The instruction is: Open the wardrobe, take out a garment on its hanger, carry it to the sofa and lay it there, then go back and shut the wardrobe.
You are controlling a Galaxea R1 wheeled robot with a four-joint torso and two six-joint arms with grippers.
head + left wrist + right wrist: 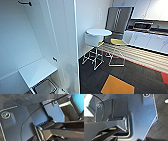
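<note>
- Nearest, in both wrist views, the robot's own dark plate and jointed bar block most of the scene; whether the left or the right gripper's fingers are apart or together cannot be told.
- Around the plate in the left wrist view lies dark carpet, and a bright blue upholstered surface (78,100) is cut off at the frame's corner; it may be the sofa, but too little shows to be sure.
- In the head view the wardrobe (32,50) stands open close on the left: white inner walls, a white shelf (37,71) low down, and a dark rail fitting (25,3) near the top. No part of the garment or hanger can be made out in the stretch that shows.
- The wardrobe's door edge (76,47) runs full height down the middle, hiding what lies behind it.
- Below the shelf a grey metal part (46,87) is cropped by the frame.
- Right of the door edge, dark carpet with an orange patch (117,86) leaves open floor.
- Farther on stand a round white table (98,32) and a yellow-seated stool (118,42) on thin frames.
- Farthest, blurred kitchen counters (150,37) line the wall.
</note>
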